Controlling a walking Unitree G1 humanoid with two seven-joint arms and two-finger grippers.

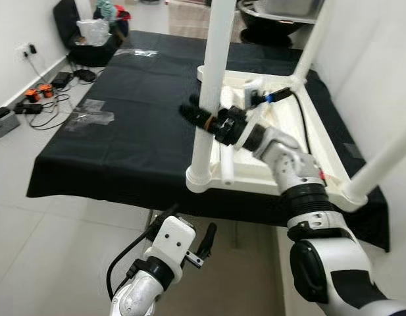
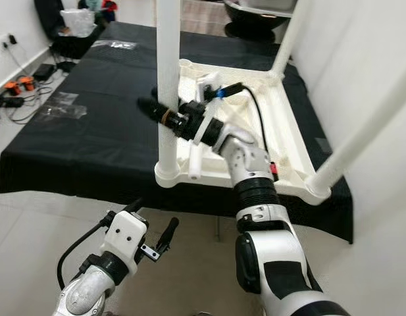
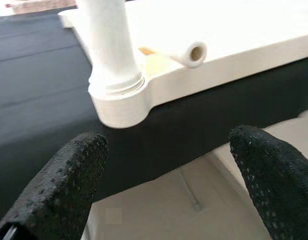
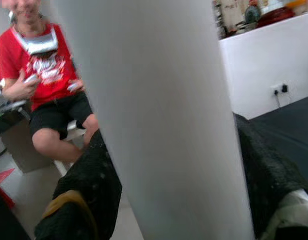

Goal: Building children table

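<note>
White children's table (image 1: 288, 155) upside down on black-draped worktop (image 1: 124, 138), right side. Right hand (image 1: 201, 118) clamped around its near-left leg (image 1: 212, 72). Left hand (image 1: 189, 240) low, near edge, fingers spread.

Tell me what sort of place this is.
Probably a room in a home used as a work area: a black-covered table bears an upturned white children's table, chargers and cables lie by a wall socket, and a seated person watches.
</note>
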